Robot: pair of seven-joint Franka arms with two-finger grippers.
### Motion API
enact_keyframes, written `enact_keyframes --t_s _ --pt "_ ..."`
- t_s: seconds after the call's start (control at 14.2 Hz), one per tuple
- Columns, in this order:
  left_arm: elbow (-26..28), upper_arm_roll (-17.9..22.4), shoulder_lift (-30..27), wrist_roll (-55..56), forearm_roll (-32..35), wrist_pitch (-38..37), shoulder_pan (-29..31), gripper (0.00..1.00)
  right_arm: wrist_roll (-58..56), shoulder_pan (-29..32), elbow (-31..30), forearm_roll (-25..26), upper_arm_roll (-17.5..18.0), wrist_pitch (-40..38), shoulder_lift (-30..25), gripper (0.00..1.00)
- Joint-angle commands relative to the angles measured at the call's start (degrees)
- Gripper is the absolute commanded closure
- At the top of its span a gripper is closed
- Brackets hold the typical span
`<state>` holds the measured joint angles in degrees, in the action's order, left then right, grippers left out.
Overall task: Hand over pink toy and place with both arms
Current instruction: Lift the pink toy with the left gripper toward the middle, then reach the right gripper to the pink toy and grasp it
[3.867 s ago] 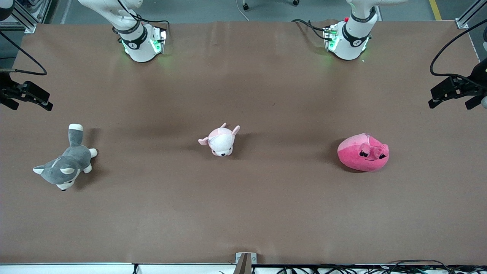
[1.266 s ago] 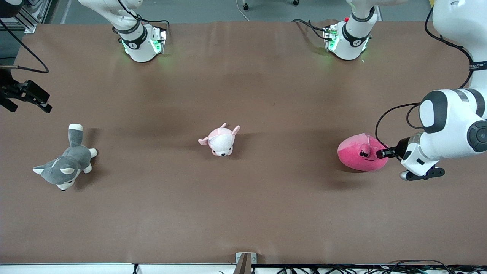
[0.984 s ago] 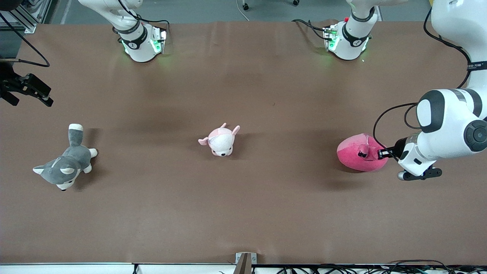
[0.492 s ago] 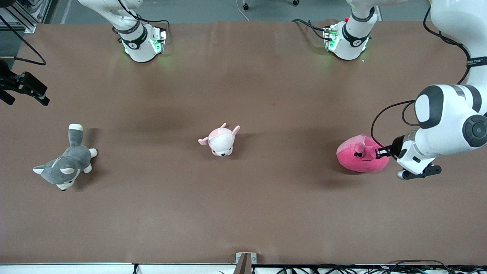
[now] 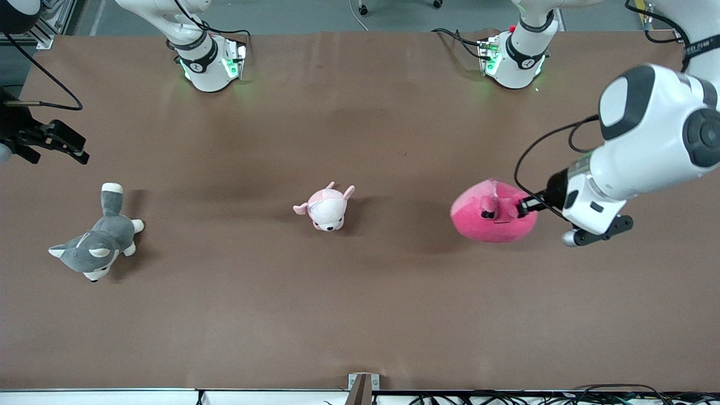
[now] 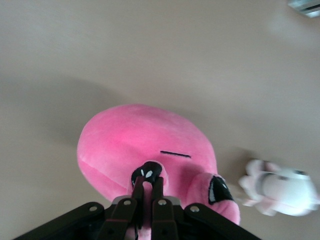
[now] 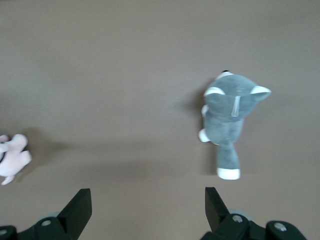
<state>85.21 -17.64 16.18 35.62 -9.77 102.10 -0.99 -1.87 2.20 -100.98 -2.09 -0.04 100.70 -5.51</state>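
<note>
The round hot-pink toy point(image 5: 488, 220) hangs well above the table toward the left arm's end, its shadow falling on the brown surface beside it. My left gripper point(image 5: 520, 206) is shut on a small fold of plush by one dark eye, and the left wrist view shows the two fingers point(image 6: 135, 192) pinching the pink toy point(image 6: 145, 135). My right gripper point(image 5: 76, 147) hovers open and empty over the table's edge at the right arm's end. In the right wrist view its gripper point(image 7: 147, 200) has bare table between the fingers.
A pale pink-and-white puppy plush point(image 5: 326, 209) sits at mid-table. A grey-and-white husky plush point(image 5: 95, 247) lies toward the right arm's end, below the right gripper. Both arm bases point(image 5: 208, 64) stand along the table's edge farthest from the front camera.
The left gripper has closed on the pink toy, lifted it off the table and carried it toward the middle. The right gripper has drifted slightly inward over the table.
</note>
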Motion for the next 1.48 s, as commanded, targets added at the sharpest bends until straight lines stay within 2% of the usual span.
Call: enact_keyframes --t_s 0.0,0.14,0.21,0.35,0.56,0.7,0.91,1.12,1.41 --pt "-6.2 -6.8 1.0 12.3 -0.7 -1.2 -0.2 1.00 0.8 -1.0 1.6 -6.8 -0.2 -1.3 0.9 0.17" --pt "-8.1 -11.1 1.7 17.7 -0.6 1.1 -2.1 1.00 3.6 -0.5 1.7 -13.5 -0.4 -1.0 1.1 0.21" --pt "-8.1 -11.5 1.7 19.9 -0.6 3.7 -4.1 1.00 4.7 -0.6 1.8 -16.5 -0.4 -1.0 1.7 0.21" --pt "-8.1 -11.5 1.8 24.9 -0.5 9.5 -10.1 1.00 4.9 -1.3 1.8 -23.4 -0.4 -0.9 1.9 0.29" --pt "-8.1 -11.2 4.1 25.6 -0.3 20.2 -17.1 1.00 6.1 -2.9 2.3 -28.8 -0.1 -0.7 3.9 0.30" --pt "-8.1 -11.1 4.6 26.3 -0.2 23.2 -20.5 1.00 6.1 -5.2 3.9 -34.2 -0.1 -0.5 6.6 0.30" --pt "-8.0 -11.1 4.6 28.0 -0.2 24.0 -22.6 1.00 6.1 -7.9 7.9 -36.6 -0.1 -0.4 10.9 0.31" --pt "-8.0 -11.1 5.2 28.0 -0.2 24.0 -23.0 1.00 6.3 -10.7 7.9 -36.6 -0.1 -0.6 11.3 0.33" --pt "-8.0 -11.1 5.3 28.4 -0.1 24.0 -23.0 1.00 16.9 -15.0 7.6 -35.9 -0.1 -1.3 11.0 0.33"
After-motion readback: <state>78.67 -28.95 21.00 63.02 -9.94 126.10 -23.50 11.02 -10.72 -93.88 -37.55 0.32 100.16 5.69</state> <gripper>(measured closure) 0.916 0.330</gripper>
